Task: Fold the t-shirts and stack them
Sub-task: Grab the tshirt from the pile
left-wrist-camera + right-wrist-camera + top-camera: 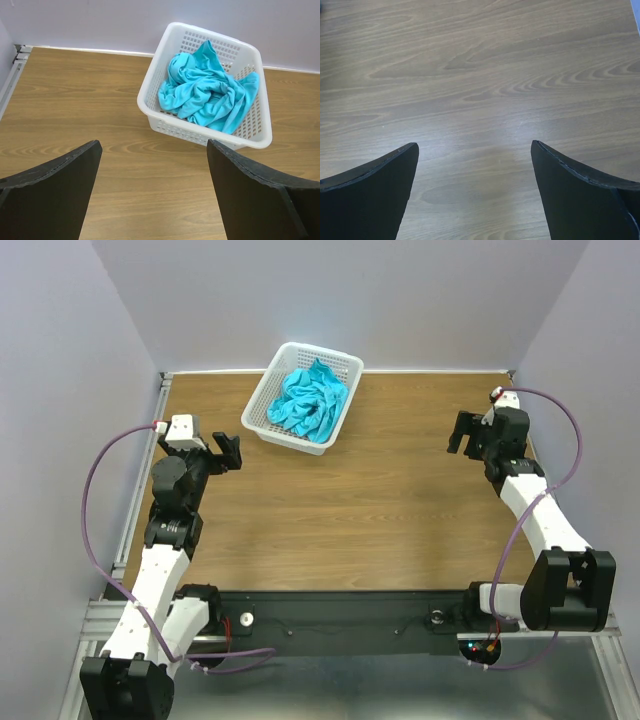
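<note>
Jaws of the left gripper (152, 150) stand wide and empty, facing the white mesh basket (148, 85) near the far edge of the table (350, 520). The right gripper (475, 147) gapes empty over the wood, well apart from the basket. A crumpled turquoise t-shirt (205, 92) lies bunched inside the basket. A shallow pinch could likely catch the mesh and drag or tip the light basket.

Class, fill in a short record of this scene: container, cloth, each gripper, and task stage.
container: white mesh basket at the far edge of the table
cloth: turquoise t-shirt, crumpled inside the basket
left gripper: open, empty, facing the basket
right gripper: open, empty, over bare wood
task stage: folding not yet begun
</note>
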`<action>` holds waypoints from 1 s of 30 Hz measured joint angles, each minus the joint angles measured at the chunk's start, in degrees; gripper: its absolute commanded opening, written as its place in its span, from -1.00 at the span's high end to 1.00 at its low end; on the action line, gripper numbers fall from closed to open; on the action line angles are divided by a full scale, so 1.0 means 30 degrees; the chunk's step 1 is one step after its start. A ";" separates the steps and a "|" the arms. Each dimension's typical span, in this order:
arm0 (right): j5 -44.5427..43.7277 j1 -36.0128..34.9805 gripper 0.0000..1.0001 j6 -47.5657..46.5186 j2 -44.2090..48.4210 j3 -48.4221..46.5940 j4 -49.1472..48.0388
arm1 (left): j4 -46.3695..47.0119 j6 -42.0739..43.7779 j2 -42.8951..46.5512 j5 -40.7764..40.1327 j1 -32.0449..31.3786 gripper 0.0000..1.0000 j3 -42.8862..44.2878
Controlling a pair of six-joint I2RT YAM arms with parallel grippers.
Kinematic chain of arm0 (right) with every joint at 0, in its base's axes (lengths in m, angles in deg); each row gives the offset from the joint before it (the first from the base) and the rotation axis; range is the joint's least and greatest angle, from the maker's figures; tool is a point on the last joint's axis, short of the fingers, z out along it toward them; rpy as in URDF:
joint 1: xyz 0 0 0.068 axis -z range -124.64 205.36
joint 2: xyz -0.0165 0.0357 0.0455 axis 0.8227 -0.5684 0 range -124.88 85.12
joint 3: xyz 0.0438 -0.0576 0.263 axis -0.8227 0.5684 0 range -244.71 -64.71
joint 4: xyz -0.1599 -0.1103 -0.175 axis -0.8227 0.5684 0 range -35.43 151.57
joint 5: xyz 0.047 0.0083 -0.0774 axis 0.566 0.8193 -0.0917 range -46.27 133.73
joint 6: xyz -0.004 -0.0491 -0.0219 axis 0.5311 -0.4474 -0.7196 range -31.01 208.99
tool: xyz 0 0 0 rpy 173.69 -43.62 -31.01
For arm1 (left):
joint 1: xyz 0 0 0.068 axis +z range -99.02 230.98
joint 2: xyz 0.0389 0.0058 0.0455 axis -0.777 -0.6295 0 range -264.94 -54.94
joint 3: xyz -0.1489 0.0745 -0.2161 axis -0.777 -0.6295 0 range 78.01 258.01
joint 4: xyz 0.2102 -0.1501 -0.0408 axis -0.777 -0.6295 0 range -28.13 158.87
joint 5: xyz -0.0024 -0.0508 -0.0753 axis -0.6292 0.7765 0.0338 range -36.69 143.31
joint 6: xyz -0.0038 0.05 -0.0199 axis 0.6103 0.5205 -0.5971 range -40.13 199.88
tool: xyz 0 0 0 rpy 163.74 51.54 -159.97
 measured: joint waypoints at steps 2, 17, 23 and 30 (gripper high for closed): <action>0.0007 0.0000 -1.00 -0.0087 0.0000 0.0000 0.0000 | 0.0007 0.0000 -0.0007 0.0087 0.0000 -0.97 0.0000; 0.5020 0.0000 -1.00 -0.5697 0.0240 0.0000 0.0372 | -0.1086 -0.0255 -0.2645 0.2958 0.0000 -0.91 0.1479; 0.6630 0.0211 -1.00 -0.5872 -0.0670 0.0685 0.1049 | -0.1814 -0.1071 -0.5224 0.3395 -0.0714 -0.85 0.5391; 0.8357 0.0663 -1.00 -0.5719 -0.0619 0.1224 0.1698 | -0.2951 -0.1821 -1.0040 0.2215 -0.4189 -0.76 0.9930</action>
